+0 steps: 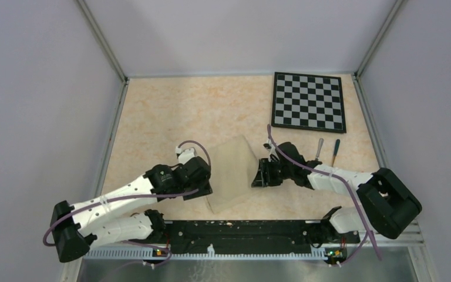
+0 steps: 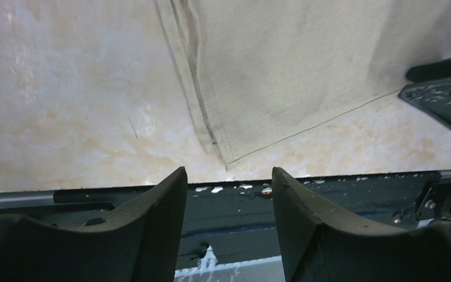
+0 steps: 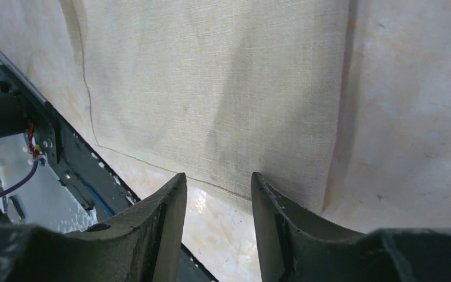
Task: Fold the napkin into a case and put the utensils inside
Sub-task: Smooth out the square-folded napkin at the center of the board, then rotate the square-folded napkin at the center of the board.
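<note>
Now, napkin [image 1: 230, 173]: partly folded, flat, centre of worktop [image 1: 170, 111]; no case yet.
Left jaws: at napkin's 9 o'clock, parted, empty.
Right jaws: at its 3 o'clock, parted, empty.
Knife [image 1: 320, 149], spoon [image 1: 335, 151]: farther toward 3 o'clock, not yet inside.

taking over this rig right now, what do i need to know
Left gripper: open, empty, over the near corner of the plain beige cloth napkin.
Right gripper: open, empty, at the napkin's right side.
Slim silver knife and dark-handled spoon: side by side on the table, right of the napkin.
Done: napkin looks folded, layered hems along one edge.
Left: fold it narrower, then slide both in.
</note>
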You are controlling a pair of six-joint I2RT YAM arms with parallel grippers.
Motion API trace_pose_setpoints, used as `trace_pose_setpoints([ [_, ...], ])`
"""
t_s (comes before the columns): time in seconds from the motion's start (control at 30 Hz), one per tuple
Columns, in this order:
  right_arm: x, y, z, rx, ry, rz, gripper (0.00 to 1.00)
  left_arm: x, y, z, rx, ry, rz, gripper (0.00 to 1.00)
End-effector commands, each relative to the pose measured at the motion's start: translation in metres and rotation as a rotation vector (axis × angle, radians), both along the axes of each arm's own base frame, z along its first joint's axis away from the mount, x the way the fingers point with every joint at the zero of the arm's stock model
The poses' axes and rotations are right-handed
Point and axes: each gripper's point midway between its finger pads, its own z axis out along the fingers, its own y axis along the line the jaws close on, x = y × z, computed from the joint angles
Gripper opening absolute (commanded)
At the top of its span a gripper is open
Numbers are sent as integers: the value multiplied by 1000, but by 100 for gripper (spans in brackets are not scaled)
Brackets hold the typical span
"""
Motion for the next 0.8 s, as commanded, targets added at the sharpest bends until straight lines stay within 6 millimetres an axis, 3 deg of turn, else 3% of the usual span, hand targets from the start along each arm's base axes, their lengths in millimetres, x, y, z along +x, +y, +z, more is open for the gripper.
trace_pose_setpoints([
  [0.0,19,24,17,76,-63,44,45,54,-13,42,8,-197,46,62],
  [0.1,41,-7,-23,-136,-42,-89,41,94,-24,47,6,-212,29,64],
  [0.2,65,-47,-45,-351,-60,-192,40,131,-19,30,12,-158,50,65],
  [0.27,83,-69,-45,-475,-107,-251,41,154,-12,23,43,-148,42,67],
  [0.4,118,-84,-22,-604,-231,-275,45,192,-6,16,141,-175,-41,79],
  [0.47,132,-78,-2,-596,-280,-252,48,201,-7,10,165,-178,-104,84],
  [0.53,134,-55,21,-483,-315,-189,54,202,-8,5,167,-167,-142,85],
  [0.63,126,-37,45,-356,-351,-126,58,191,-10,-7,152,-125,-200,86],
  [0.77,107,-25,57,-252,-334,-63,61,168,-14,-34,107,-54,-290,85],
])
